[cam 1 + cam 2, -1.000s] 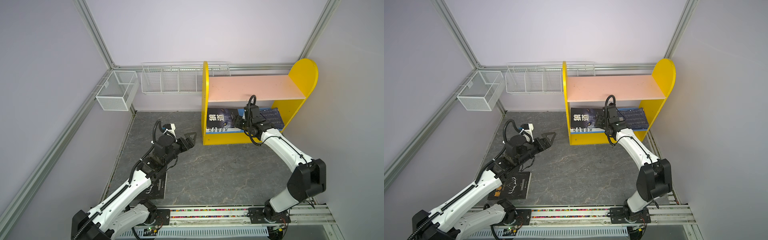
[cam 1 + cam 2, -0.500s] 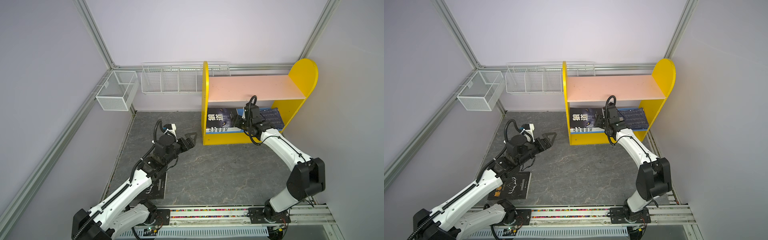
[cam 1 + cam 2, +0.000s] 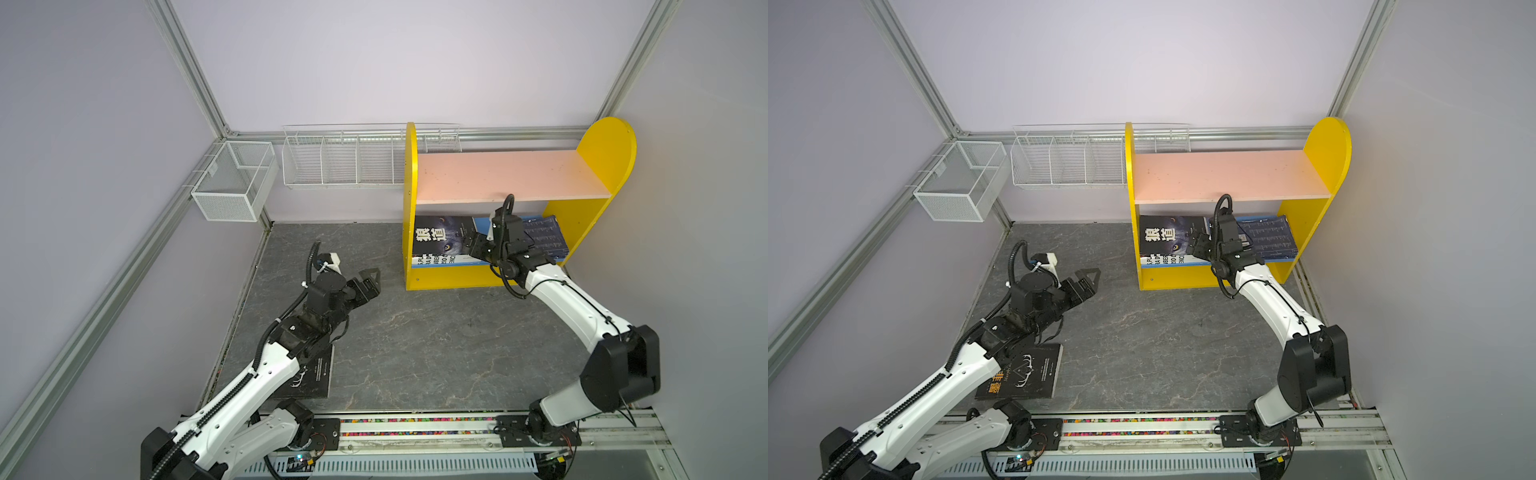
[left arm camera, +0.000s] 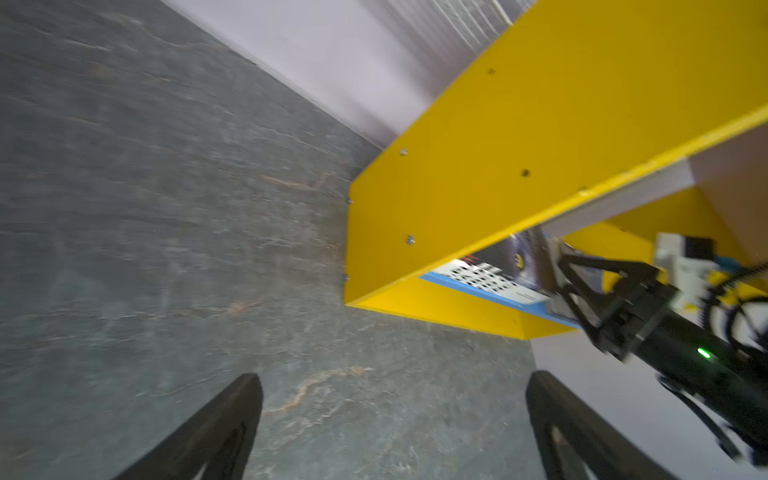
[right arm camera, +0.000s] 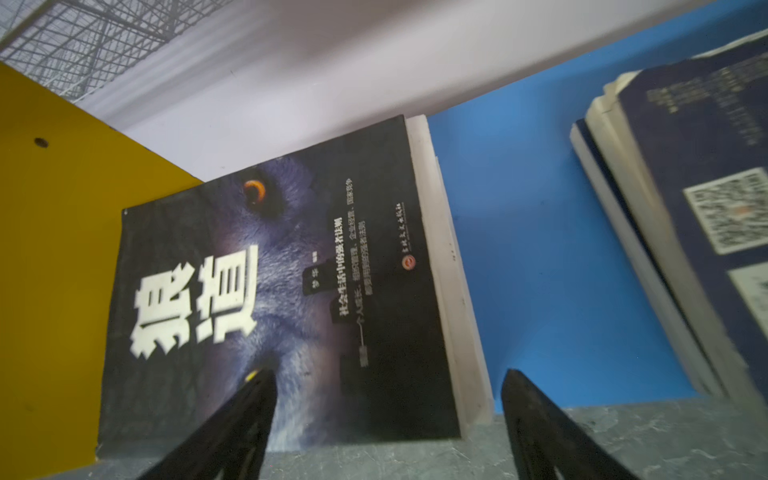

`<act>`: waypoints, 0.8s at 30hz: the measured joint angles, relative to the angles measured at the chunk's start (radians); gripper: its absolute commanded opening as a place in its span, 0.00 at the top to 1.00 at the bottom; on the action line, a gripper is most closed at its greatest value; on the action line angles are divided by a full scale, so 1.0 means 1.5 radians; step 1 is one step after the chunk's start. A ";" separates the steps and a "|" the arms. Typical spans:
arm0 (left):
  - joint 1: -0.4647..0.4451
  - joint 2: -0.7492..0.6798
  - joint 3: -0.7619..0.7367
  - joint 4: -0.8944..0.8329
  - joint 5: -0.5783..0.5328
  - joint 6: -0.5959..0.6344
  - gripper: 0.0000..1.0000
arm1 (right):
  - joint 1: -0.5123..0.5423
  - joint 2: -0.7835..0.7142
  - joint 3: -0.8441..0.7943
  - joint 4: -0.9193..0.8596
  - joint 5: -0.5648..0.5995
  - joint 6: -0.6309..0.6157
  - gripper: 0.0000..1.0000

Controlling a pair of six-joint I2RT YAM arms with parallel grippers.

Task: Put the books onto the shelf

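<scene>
Black paperback (image 3: pixel 1021 376) lies flat on floor (image 3: pixel 415 332) at left, half under left arm (image 3: pixel 266 374). Left gripper (image 3: pixel 371 281) over bare floor, jaws wide, empty. Shelf (image 3: pixel 606 141) lower board (image 5: pixel 540 249): wolf-cover book (image 3: pixel 440 239) flat on white book (image 3: pixel 432 261) at left end; right gripper (image 3: pixel 473 245) at its edge, jaws apart, gripping nothing; navy stack (image 3: pixel 544 235) at right end.

Illumination in both top views is bright, diffuse and even, with no glare. The upper board (image 3: pixel 498 178) casts soft shade over the lower tier. The frame posts (image 3: pixel 189 66) slant at 10 and 2 o'clock from perspective. In the left wrist view, the floor (image 4: pixel 166 208) is smeared by motion blur. In the right wrist view, the navy books (image 5: pixel 706 166) at 3 o'clock are blurred, and the black fingers (image 5: pixel 253 403) at 6 o'clock are out of focus.
</scene>
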 measured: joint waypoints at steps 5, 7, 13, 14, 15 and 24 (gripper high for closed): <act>0.164 -0.052 -0.049 -0.092 -0.055 -0.042 0.01 | 0.005 -0.113 -0.033 -0.006 0.034 -0.001 0.02; 0.237 -0.064 -0.082 -0.131 -0.068 -0.061 0.01 | 0.018 -0.162 -0.055 -0.010 0.048 0.001 0.02; 0.380 -0.083 -0.138 -0.240 -0.130 -0.108 0.01 | 0.101 -0.236 -0.119 -0.041 0.063 0.013 0.02; 0.394 -0.088 -0.141 -0.254 -0.144 -0.113 0.01 | 0.118 -0.240 -0.128 -0.045 0.063 0.018 0.02; 0.408 -0.093 -0.143 -0.268 -0.160 -0.118 0.01 | 0.140 -0.241 -0.139 -0.050 0.062 0.026 0.02; 0.696 -0.069 -0.196 -0.267 -0.103 -0.069 0.01 | 0.339 -0.178 -0.232 -0.033 0.060 0.171 0.03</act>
